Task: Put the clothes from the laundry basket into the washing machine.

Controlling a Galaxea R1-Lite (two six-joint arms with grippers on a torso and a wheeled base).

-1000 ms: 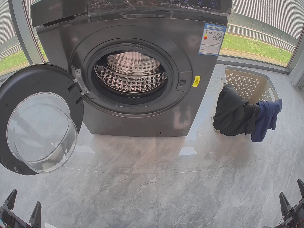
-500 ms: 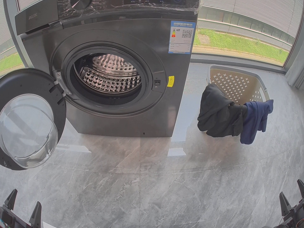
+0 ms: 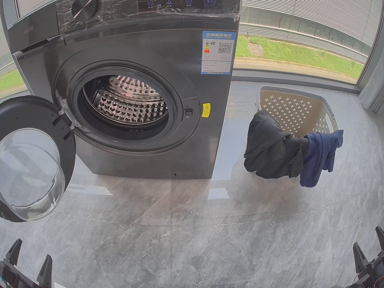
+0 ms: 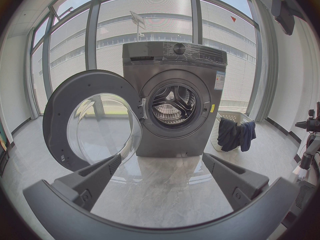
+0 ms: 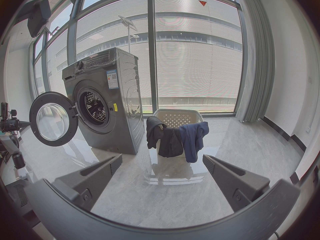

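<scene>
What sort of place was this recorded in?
Likely a laundry corner in a bare, glass-walled room: a front-loading washing machine stands on the tiled floor, a laundry basket draped with clothes sits beside it, and tall windows rise behind.

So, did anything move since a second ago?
Only the robot moved right, toward the laundry basket; nothing else moved, nothing was grabbed or dropped. The washing machine stayed with its door open, the black garment and blue garment draped over the basket's rim, the left gripper and right gripper open and empty.
</scene>
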